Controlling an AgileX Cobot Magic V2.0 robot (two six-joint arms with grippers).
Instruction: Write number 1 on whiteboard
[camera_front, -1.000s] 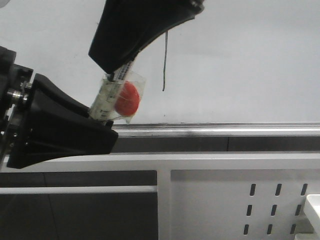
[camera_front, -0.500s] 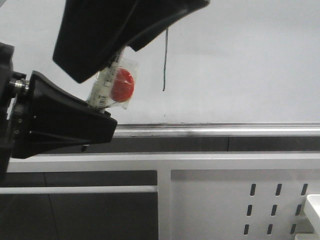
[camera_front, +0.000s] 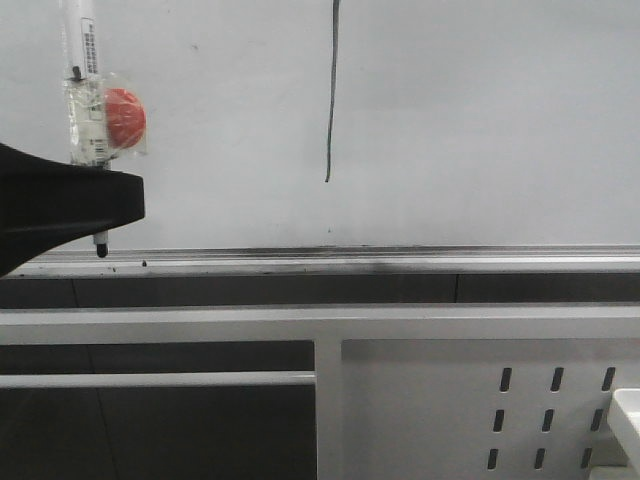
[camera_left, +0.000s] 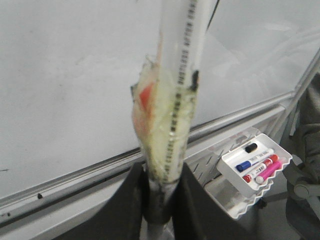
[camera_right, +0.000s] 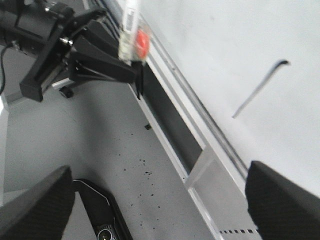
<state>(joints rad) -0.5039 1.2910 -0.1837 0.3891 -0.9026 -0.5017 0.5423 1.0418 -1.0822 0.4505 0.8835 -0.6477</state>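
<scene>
The left gripper (camera_front: 95, 215) sits low at the left side of the front view, its black fingers (camera_left: 192, 197) pressed together around a marker (camera_front: 84, 95) that stands upright between them, the body rising above the fingers and the tip poking out just below. The right gripper (camera_right: 157, 200) is held wide apart, its two dark fingers (camera_right: 35, 205) spread to either side with nothing between them.

Number 1 (camera_front: 331, 95) on whiteboard (camera_front: 480, 120)
</scene>
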